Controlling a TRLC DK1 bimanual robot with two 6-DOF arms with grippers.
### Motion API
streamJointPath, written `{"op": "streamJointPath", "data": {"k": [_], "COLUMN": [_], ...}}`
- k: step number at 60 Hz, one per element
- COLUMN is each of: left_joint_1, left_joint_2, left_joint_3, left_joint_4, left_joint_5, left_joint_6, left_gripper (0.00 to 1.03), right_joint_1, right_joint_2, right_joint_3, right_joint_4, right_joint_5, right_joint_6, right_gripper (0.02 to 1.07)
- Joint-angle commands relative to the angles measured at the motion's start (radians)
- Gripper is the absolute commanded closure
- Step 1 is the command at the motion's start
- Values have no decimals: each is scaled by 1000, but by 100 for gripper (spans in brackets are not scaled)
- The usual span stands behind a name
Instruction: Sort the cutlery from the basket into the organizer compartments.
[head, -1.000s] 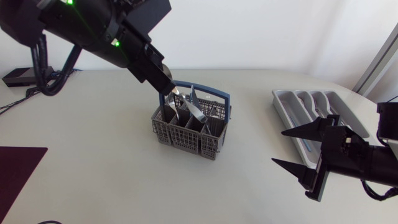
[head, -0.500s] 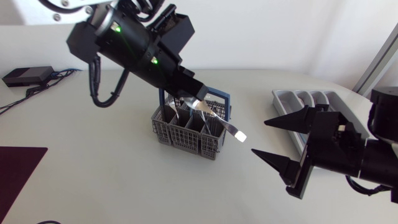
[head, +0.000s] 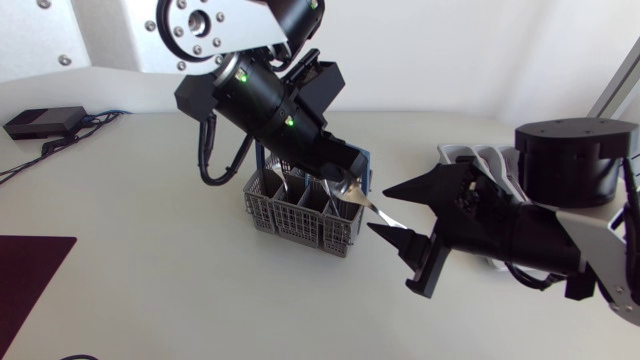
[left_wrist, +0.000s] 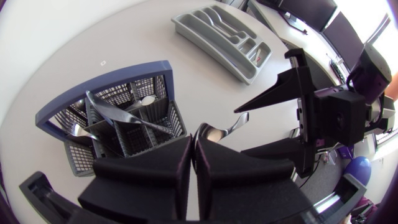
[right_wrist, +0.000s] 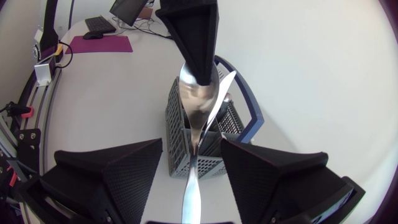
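1. Spoon (head: 366, 201) hung just over the basket's (head: 298, 214) right edge, bowl end clamped in the left gripper (head: 341, 182).
2. Right gripper (head: 379, 211) sat beside the basket, fingers wide apart either side of the spoon handle, not touching it.
3. Organizer (left_wrist: 224, 38) lay well apart from the basket.

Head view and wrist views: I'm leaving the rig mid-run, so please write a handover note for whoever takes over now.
Left gripper: shut on the bowl of a silver metal spoon, held in the air at the edge of the grey plastic basket with the blue handle.
Right gripper: open, spoon handle between its fingers, untouched.
Grey plastic organizer tray: apart from the basket, appears to hold some pieces already.
Done: this spoon is out.
Left: hand it over, place it, then sort the other cutlery in the basket.
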Motion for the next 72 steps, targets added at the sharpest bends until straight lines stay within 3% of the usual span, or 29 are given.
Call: {"op": "streamJointPath", "data": {"k": [1,27,42,44,52,58,72], "left_joint_1": [-1,3,6,8,31,71,204], "left_joint_2": [17,23,20,20,17,1,-69], "left_joint_3": [43,58,63,64,90,119,79], "left_joint_4": [9,-12,-17,-17,-17,-8,130], "left_joint_5": [38,61,70,78,90,90,81], "left_joint_6": [-36,-36,-42,-43,-60,-71,-94], "left_gripper": [100,100,99,95,63,47,44], "right_joint_1": [21,18,15,15,10,-11,-135], "right_joint_2": [50,107,110,110,98,75,18], "right_joint_3": [35,42,42,41,29,21,-8], "right_joint_4": [32,58,50,49,33,12,-37], "right_joint_5": [29,61,59,58,50,38,-20], "right_joint_6": [26,16,19,19,19,17,-3], "right_gripper": [55,97,101,101,101,101,101]}}
